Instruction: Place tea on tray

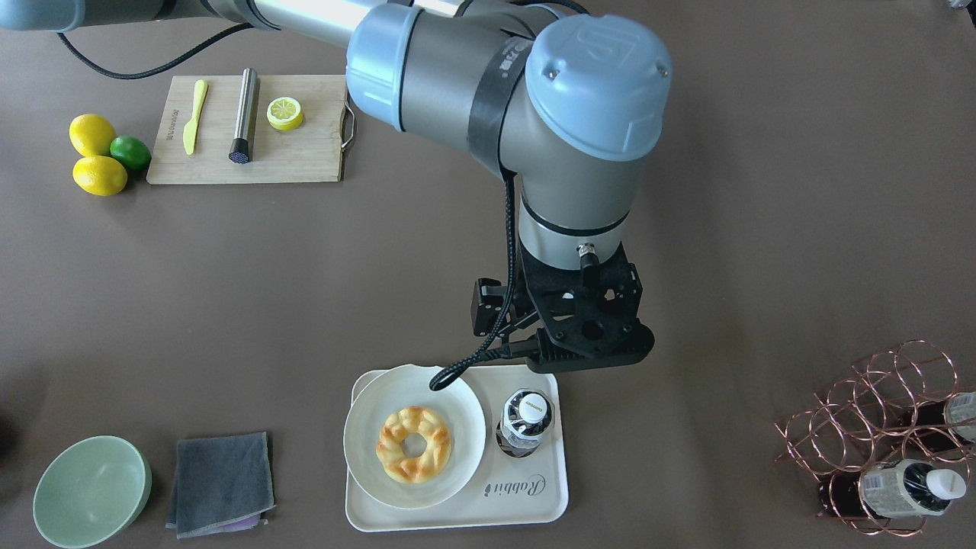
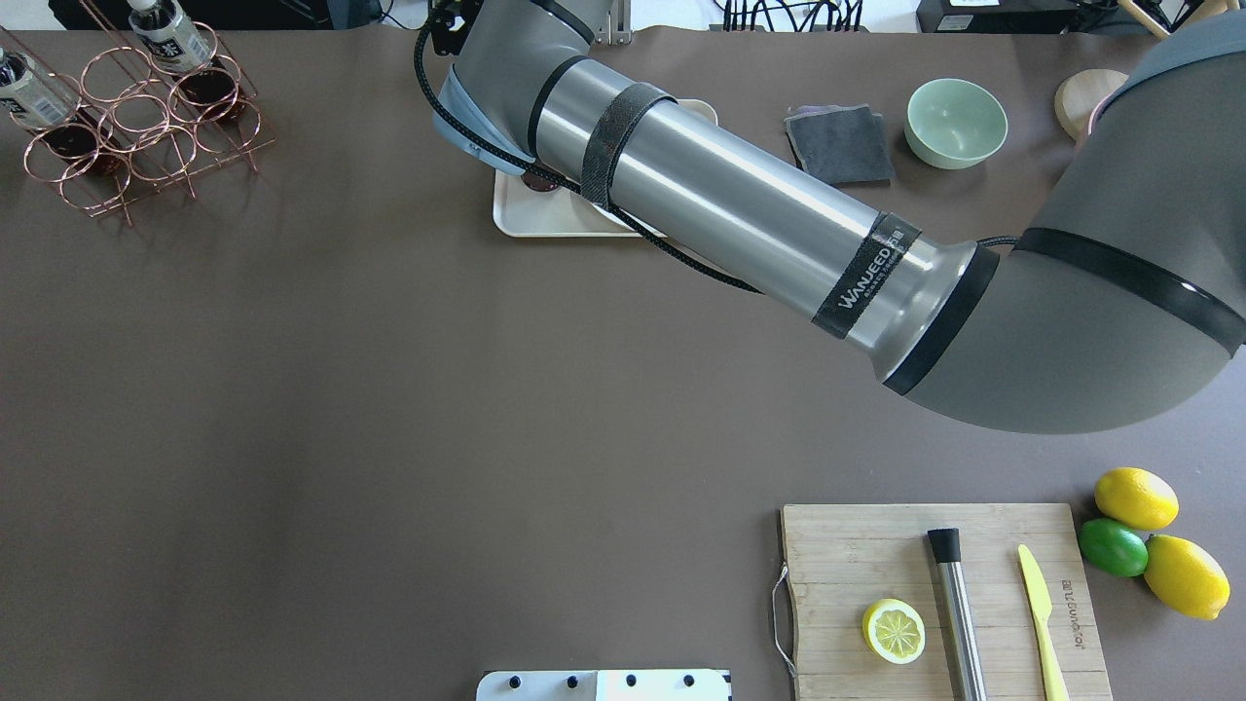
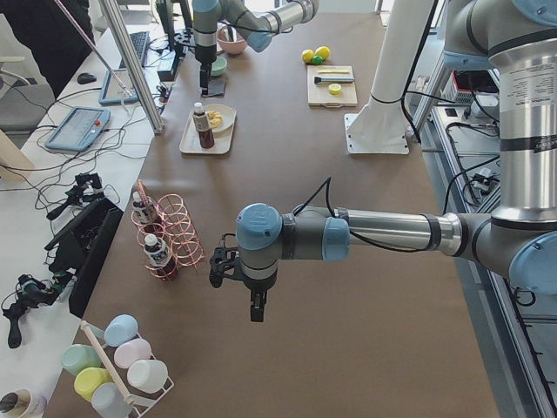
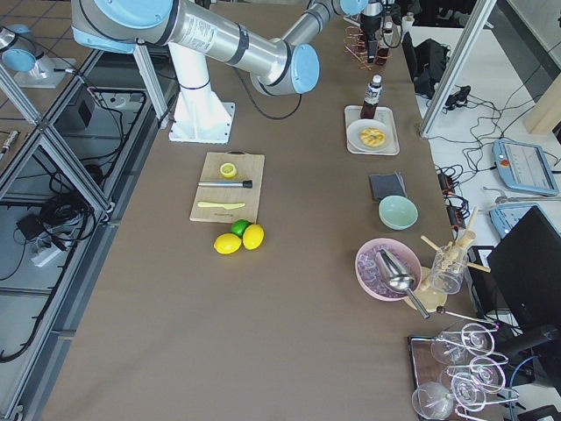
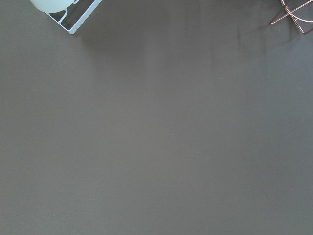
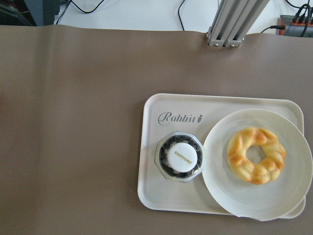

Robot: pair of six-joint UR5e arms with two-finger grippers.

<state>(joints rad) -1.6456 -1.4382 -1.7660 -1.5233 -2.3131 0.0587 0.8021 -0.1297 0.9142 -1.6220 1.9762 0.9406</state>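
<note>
Tea: the tea bottle (image 1: 526,415) stands upright on the tray (image 1: 534,503), white cap up, in the tray's strip on the robot's left, just beside the round plate (image 1: 358,450) and next to the "Rabbit" script corner.
Long axis: vertical; the right wrist view looks straight down on the cap.
Rest of the tray: the plate fills the other part and carries a braided ring pastry (image 1: 412,444).
Right gripper: the right gripper (image 1: 591,339) hangs above the tray's robot-side edge, pointing down. Nothing is between its fingers, and the bottle stands free. Whether the jaws are spread or closed cannot be told.
Key relation: the tea lies below the right gripper and slightly toward the tray's middle.
Left gripper: the left gripper (image 3: 253,306) hovers over bare table well apart from the tray, beyond the copper wire rack (image 1: 877,404). Its state cannot be told.
Nearer arm: the right, by a wide margin.
Judgement: the tea appears placed. What remains is probably just moving the arm away, since the gripper is already clear above the cap.
</note>
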